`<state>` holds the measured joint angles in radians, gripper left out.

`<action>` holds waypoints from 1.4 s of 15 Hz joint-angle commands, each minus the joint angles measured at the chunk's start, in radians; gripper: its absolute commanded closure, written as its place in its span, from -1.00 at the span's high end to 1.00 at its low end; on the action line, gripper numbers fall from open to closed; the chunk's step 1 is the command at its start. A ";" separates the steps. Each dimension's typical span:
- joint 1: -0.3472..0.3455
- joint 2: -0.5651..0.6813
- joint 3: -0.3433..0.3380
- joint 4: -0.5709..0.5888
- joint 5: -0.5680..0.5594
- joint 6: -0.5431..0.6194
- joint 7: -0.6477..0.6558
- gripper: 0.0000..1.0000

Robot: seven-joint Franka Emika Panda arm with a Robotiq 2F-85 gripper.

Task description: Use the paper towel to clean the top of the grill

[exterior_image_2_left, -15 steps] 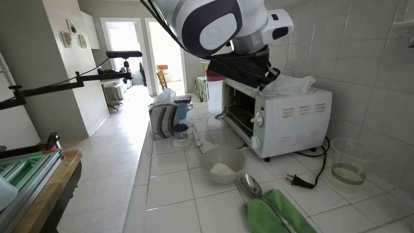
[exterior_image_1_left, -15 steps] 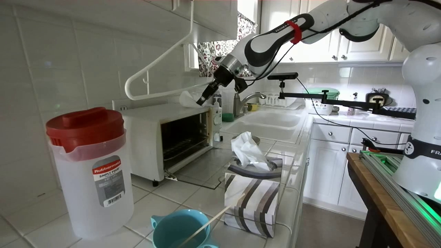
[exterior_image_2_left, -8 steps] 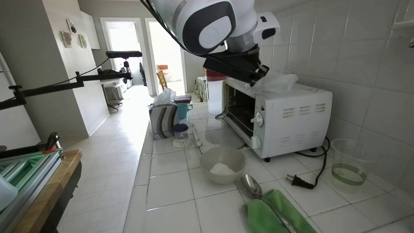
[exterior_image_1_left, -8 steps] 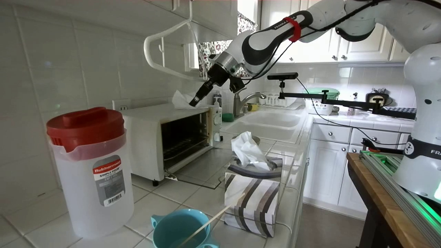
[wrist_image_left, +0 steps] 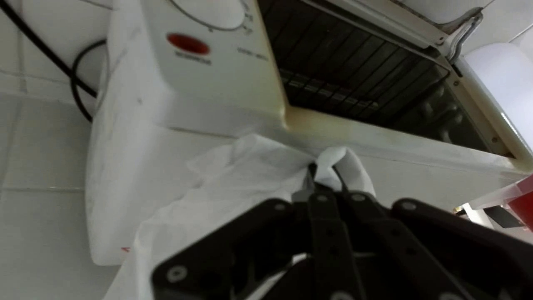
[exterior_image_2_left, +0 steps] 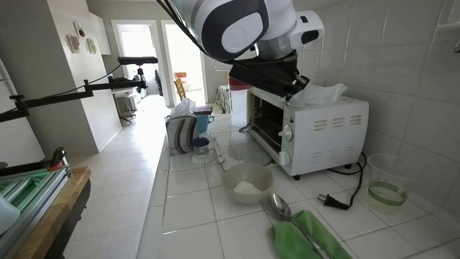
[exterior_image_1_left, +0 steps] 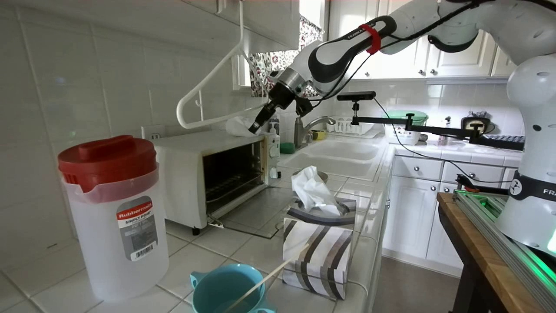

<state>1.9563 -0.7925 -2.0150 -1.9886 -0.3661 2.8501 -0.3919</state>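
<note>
Above the grill [exterior_image_2_left: 318, 140], the arm [exterior_image_1_left: 402, 28] slants down, tool [wrist_image_left: 326, 174] clamped on the paper towel [wrist_image_left: 237, 179].

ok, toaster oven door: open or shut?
Open: the glass door is folded down in front, and the wire rack shows inside the toaster oven.

Over the last 0.5 seconds, you bring your gripper [exterior_image_1_left: 254, 128] back toward the control panel [exterior_image_2_left: 289, 145] of the toaster oven [exterior_image_2_left: 332, 142], reversing its earlier shift. The paper towel [exterior_image_2_left: 318, 94] moves the same way across the top. In an exterior view, the white bent frame [exterior_image_1_left: 207, 77] hangs lower than 0.5 seconds ago.
</note>
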 commanded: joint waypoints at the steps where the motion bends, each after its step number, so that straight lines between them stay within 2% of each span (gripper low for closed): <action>1: -0.045 -0.002 0.029 -0.003 -0.019 -0.035 -0.019 -1.00; 11: 0.017 -0.023 0.047 0.018 -0.024 -0.071 -0.029 -1.00; 15: -0.009 -0.012 0.048 0.005 -0.021 -0.091 -0.027 -1.00; 21: -0.091 0.009 0.062 -0.009 -0.023 -0.108 -0.029 -1.00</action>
<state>1.9048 -0.7894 -1.9767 -1.9892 -0.3661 2.7677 -0.3986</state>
